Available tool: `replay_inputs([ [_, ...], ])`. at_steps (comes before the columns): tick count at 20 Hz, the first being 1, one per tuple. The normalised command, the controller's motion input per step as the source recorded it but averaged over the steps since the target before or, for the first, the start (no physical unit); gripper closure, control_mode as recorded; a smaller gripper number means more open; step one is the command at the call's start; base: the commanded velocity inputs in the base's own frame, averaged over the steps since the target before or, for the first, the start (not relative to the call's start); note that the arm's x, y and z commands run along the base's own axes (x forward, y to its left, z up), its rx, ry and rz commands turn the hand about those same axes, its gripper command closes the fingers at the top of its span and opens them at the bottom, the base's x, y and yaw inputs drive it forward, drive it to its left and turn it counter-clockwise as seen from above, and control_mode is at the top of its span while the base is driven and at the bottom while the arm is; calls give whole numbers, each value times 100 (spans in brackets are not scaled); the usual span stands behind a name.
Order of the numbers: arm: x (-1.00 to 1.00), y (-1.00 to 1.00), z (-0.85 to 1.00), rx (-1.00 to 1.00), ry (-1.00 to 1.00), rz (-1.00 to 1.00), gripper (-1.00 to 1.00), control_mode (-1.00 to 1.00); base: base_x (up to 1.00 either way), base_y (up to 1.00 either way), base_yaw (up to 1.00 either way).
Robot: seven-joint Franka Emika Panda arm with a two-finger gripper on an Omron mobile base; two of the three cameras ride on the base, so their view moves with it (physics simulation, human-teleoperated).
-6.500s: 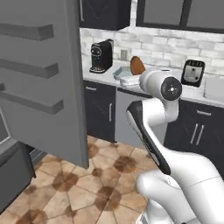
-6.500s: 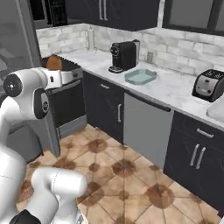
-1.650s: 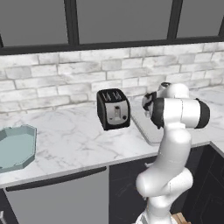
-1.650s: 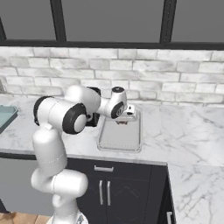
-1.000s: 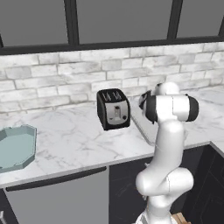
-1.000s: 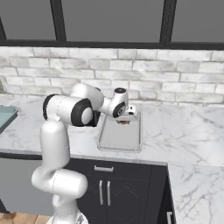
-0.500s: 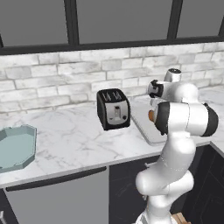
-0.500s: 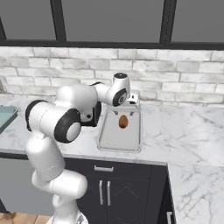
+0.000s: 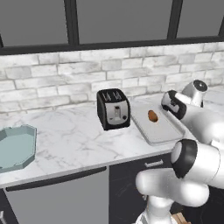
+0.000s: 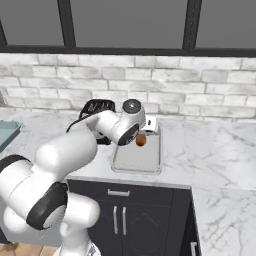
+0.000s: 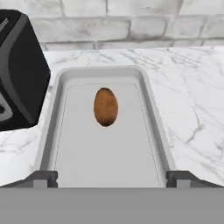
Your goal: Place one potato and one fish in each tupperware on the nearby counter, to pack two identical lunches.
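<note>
A brown potato (image 11: 106,106) lies loose in a grey rectangular tray (image 11: 109,153) on the marbled counter (image 9: 74,135). My gripper (image 11: 112,179) hovers over the tray's near end, open, its fingertips (image 11: 43,178) wide apart and nothing between them. From the left base view the potato (image 9: 152,116) rests at the tray's far half, just ahead of my hand. The potato (image 10: 141,140) also peeks out beside my wrist in the right base view. A pale blue-green octagonal tupperware (image 9: 13,146) sits far left on the counter. The fish is out of view.
A black toaster (image 9: 113,109) stands right beside the grey tray (image 9: 158,127), close to my hand's left side (image 11: 19,74). A brick wall backs the counter. Dark cabinet fronts run below the counter edge.
The gripper went from half closed on the potato to wide open, leaving the potato in the grey tray. The hand has lifted and drawn back toward the tray's near end.
</note>
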Motion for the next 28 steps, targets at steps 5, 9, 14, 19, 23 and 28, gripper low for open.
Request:
replay_inputs([
  [5,-99,24,61,-1,-36,-1,-100,-100,0,0,0],
  [9,-67,40,82,-7,-10,-7,-100,-100,0,0,0],
  [14,0,0,0,0,0,0,-100,100,-83,6,-8],
  [19,0,0,0,0,0,0,-100,100,-100,0,-11],
  [23,0,0,0,0,0,0,-100,100,-100,0,-2],
  [28,0,0,0,0,0,0,-100,100,-100,0,9],
])
